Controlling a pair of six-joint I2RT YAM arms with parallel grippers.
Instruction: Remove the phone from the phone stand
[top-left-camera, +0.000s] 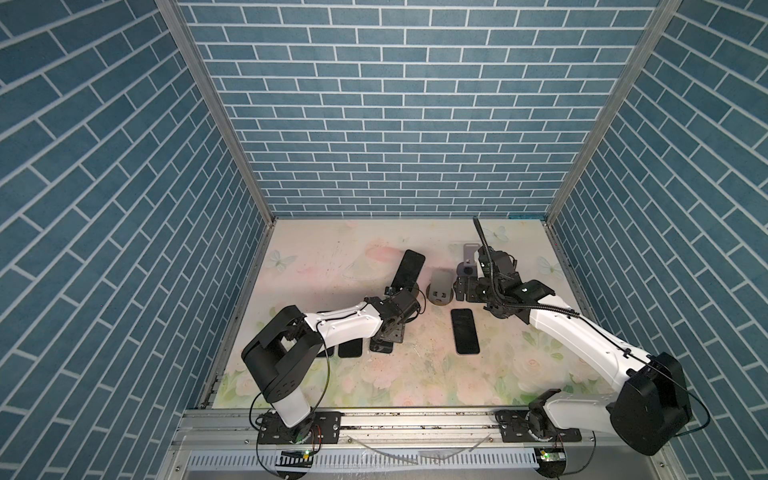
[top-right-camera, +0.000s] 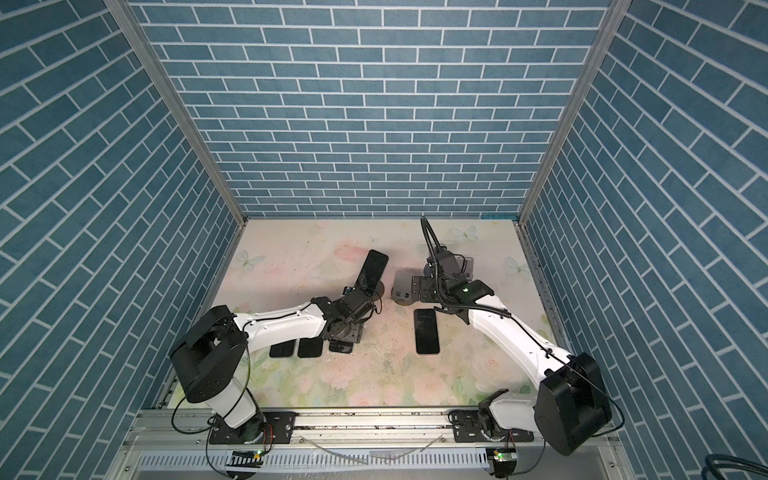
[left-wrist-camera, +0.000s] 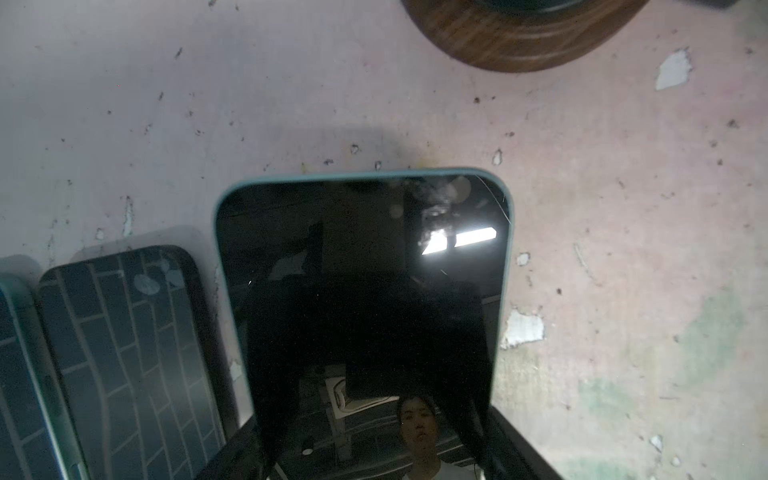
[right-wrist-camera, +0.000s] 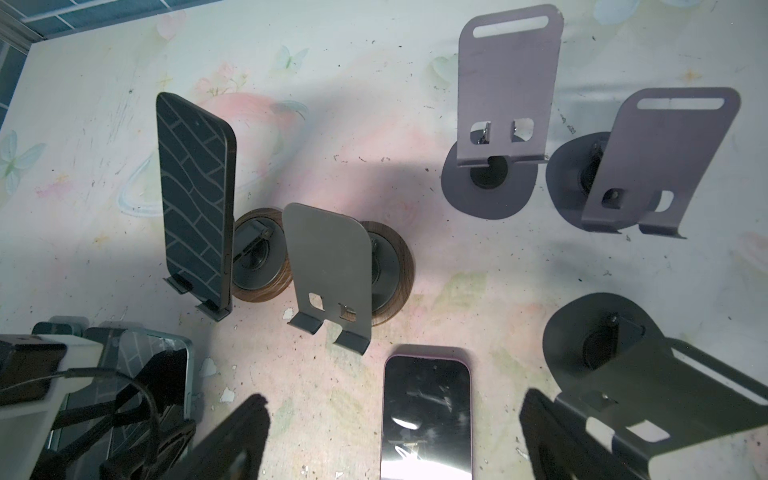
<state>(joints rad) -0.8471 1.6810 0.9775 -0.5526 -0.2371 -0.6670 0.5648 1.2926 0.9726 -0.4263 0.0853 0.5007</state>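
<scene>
**Gripping a teal handset low while one phone waits on its stand**

The left gripper (left-wrist-camera: 376, 451) is clamped across the width of a teal-cased phone (left-wrist-camera: 361, 266), one finger on each long edge near the end closest to the wrist. The screen faces up toward the wrist camera. The handset hangs low over the table (left-wrist-camera: 623, 208), just beside a flat phone (left-wrist-camera: 124, 353) with another lying beyond that. Whether its far end touches the table cannot be told.

Beyond this gripper, toward the back wall, the standing phone (top-left-camera: 409, 269) leans upright on its wood-based stand (right-wrist-camera: 257, 266), with its lower edge caught in the two front lips. This looks like the handset yet to be removed.

It should handle as a stiff slab of moderate weight. The glass face is slick and breakable, so the faces are poor places to press. The better hold is across the two long edges around mid-height. From there it wants a lift up and away along the backrest until it clears the lips, since a straight forward pull could tip the stand.

To the right of it stands an empty grey stand (right-wrist-camera: 328, 266). The right gripper (right-wrist-camera: 395, 419) hangs with its fingers spread wide and nothing between them. A purple phone (right-wrist-camera: 427, 411) lies flat beneath it, and a black stand (right-wrist-camera: 615, 361) sits close by its outer finger.
</scene>
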